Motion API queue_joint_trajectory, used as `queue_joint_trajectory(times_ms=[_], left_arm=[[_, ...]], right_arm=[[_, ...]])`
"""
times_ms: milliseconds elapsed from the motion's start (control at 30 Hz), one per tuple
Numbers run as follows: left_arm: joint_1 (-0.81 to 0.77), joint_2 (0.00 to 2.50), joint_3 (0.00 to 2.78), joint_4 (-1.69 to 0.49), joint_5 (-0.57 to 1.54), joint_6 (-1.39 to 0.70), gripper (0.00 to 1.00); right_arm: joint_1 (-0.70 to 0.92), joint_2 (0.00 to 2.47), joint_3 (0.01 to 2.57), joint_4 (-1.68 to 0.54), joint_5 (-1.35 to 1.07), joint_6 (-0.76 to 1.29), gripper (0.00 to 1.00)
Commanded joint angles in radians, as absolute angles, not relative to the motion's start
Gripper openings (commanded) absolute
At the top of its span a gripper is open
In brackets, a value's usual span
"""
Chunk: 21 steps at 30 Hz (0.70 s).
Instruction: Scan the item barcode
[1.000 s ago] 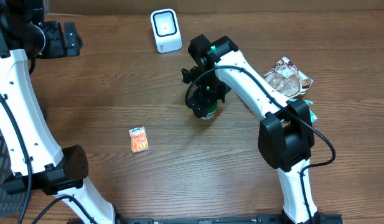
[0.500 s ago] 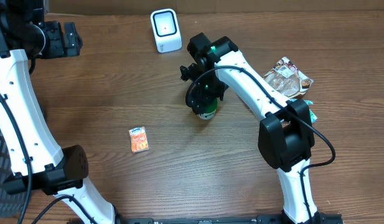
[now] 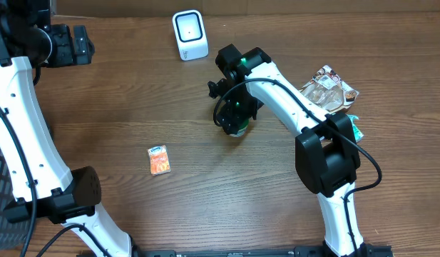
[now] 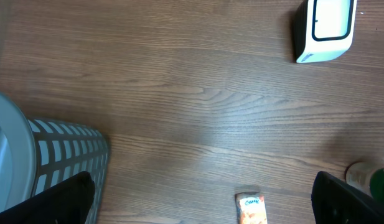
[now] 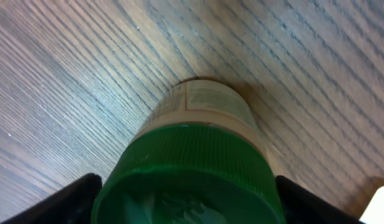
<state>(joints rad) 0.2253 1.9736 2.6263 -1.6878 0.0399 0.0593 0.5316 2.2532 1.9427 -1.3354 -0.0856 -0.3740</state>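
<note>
Small orange packet (image 3: 159, 160) on wooden table (image 3: 120, 107), crinkled snack bag (image 3: 328, 87) near its edge, grey slatted basket (image 4: 67, 152)

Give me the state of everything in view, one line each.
Green-capped jar: upright on the table, cap on, between the right gripper's fingers.
Right gripper: straddling the jar's cap; contact unclear.
Left gripper: open, empty, above the table.
Scanner: standing upright near the far edge.
Orange packet: lying flat, nothing touching it.
Snack bag: crumpled, lying on the right side.
</note>
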Motion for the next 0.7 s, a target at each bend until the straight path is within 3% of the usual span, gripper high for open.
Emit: queue_joint_trajectory(times_ms=[0,267,500,667], left_arm=[[0.231,1.969,2.628,-1.689,0.034,0.072,1.0],[0.231,1.969,2.628,-1.689,0.034,0.072,1.0],[0.231,1.969,2.628,-1.689,0.034,0.072,0.99],[0.231,1.969,2.628,-1.689,0.034,0.072,0.99]], right_arm=[[0.533,2.252,1.94,-1.325,-0.059,-0.302,0.78],[0.533,2.252,2.0,-1.369,-0.035,-0.031,0.62],[0.53,2.252,2.076,-1.396,-0.037,0.389,0.6],[0.532,2.252,2.075,-1.377,-0.039,0.537,0.6]])
